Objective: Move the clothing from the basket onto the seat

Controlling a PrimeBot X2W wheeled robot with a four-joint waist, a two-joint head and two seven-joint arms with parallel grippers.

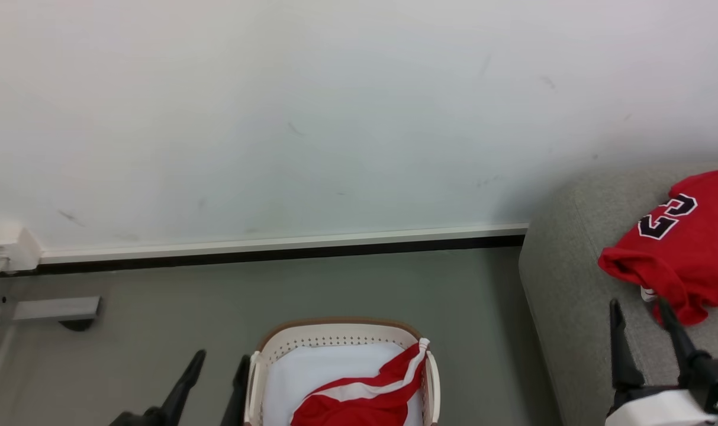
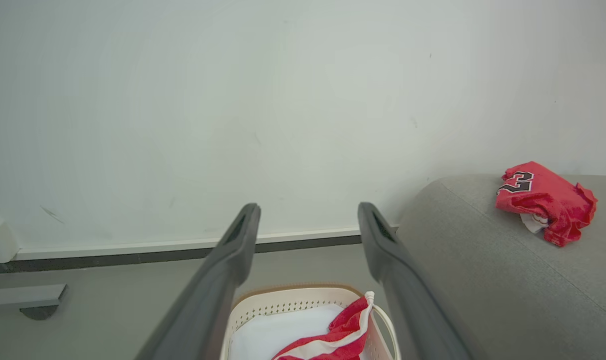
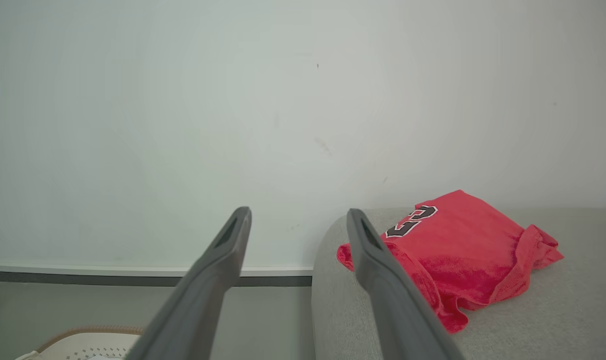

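Two grippers, yours: left gripper [image 1: 221,361] fingers spread, empty, just beside the basket [image 1: 335,324]; right gripper [image 1: 638,307] spread, empty, over the seat [image 1: 563,284]. One striped garment [image 1: 364,396], seemingly a single piece, lies in the basket. One numbered jersey [image 1: 684,248] rests crumpled on the seat.

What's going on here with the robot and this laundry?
The robot is moving clothing from a laundry basket to a grey sofa. A red jersey numbered 23 lies on the sofa, and a red and white garment lies in the basket, a corner over its rim. Both grippers are open and empty: the left gripper beside the basket, the right gripper over the sofa near the jersey.
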